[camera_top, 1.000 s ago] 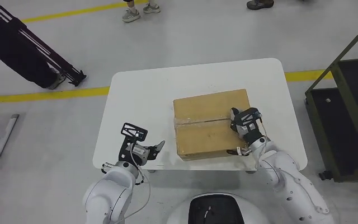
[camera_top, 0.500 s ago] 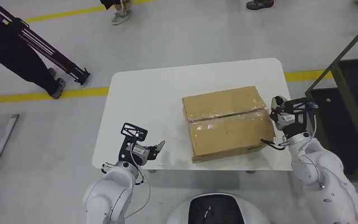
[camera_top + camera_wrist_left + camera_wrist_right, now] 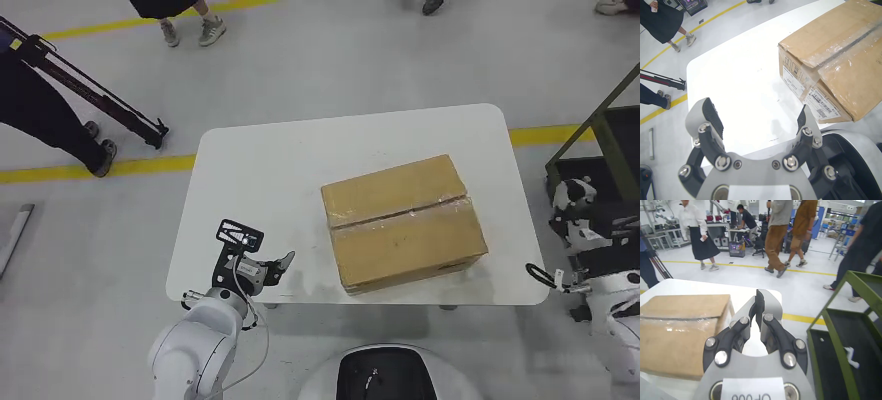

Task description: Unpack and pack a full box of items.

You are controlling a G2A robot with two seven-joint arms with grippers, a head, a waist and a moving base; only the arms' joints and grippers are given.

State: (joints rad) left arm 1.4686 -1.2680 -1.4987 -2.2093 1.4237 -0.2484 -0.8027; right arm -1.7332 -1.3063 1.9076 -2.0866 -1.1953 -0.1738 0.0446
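Note:
A closed cardboard box [image 3: 405, 222], its top seam taped over, lies slightly askew on the right half of the white table [image 3: 270, 170]. My left gripper [image 3: 262, 248] hovers over the table's near-left edge, well left of the box. In the left wrist view that gripper [image 3: 757, 111] is open and holds nothing, with the box [image 3: 836, 62] ahead of it. My right gripper [image 3: 572, 195] is beyond the table's right edge, apart from the box. Its fingers [image 3: 756, 306] are shut on nothing, and the box [image 3: 681, 328] sits beside it.
A green metal cart [image 3: 600, 180] with dark shelves stands just right of the table, close to my right arm; it appears as the cart [image 3: 848, 332] in the right wrist view. A tripod [image 3: 90, 85] and walking people are on the floor beyond the table.
My right gripper has come off the box's right end and swung right, past the table edge. The box slid right and turned a little. The left arm has not moved.

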